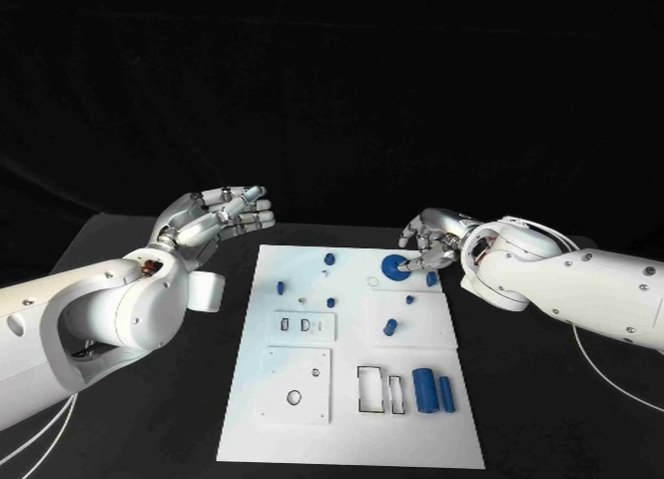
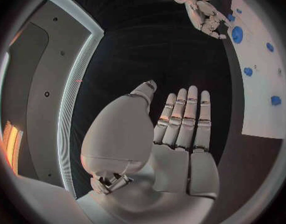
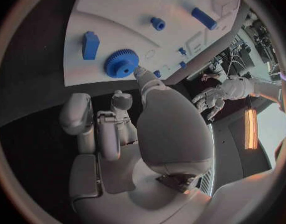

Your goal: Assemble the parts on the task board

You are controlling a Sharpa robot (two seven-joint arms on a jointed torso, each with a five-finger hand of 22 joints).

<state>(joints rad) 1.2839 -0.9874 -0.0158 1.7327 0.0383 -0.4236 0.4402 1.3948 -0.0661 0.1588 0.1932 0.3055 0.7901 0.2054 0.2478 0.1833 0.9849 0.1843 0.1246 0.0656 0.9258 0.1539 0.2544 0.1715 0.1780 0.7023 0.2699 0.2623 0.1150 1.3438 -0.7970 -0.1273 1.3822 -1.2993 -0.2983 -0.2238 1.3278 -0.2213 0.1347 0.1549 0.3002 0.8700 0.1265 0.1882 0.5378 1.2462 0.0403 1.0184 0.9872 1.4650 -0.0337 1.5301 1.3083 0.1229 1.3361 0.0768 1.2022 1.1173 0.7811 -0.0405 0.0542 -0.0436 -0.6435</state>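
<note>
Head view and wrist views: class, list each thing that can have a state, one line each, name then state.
Left hand: open, fingers straight, raised off the table, holding nothing.
Right hand: a fingertip touches the blue gear.
Blue gear: lying flat on the task board.
Two blue cylinders: lying on their sides, untouched.

One white task board [image 1: 351, 439]; one blue gear [image 1: 396, 265]; two blue cylinders lying side by side, one thick [image 1: 423, 390], one thin [image 1: 447, 392]; several small blue parts; two hands.
</note>
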